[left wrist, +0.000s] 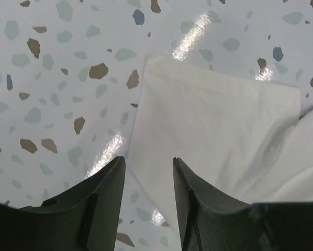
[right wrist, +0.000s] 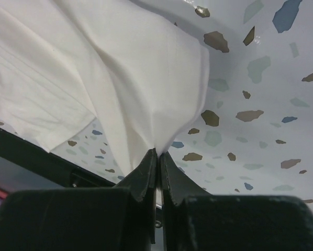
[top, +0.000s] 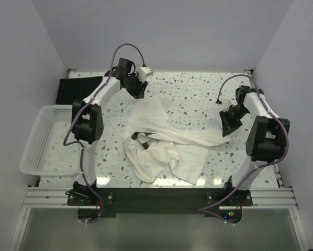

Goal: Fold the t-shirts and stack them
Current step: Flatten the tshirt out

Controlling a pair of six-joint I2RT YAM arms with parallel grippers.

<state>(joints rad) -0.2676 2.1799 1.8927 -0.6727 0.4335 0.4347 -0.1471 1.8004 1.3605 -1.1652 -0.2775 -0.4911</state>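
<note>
Edge of cream shirt (right wrist: 120,78) pinched in shut right gripper (right wrist: 157,152); left gripper (left wrist: 148,163) half-open, empty, corner just below; keep cloth taut

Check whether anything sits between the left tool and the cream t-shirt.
Nothing visible does. The left tool hangs open directly over the cream t-shirt. The shirt's flat corner lies on the table, and its cloth shows in the gap between the fingers.

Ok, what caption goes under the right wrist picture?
Right fingers pinch an edge of the cream shirt over the speckled table.
</note>
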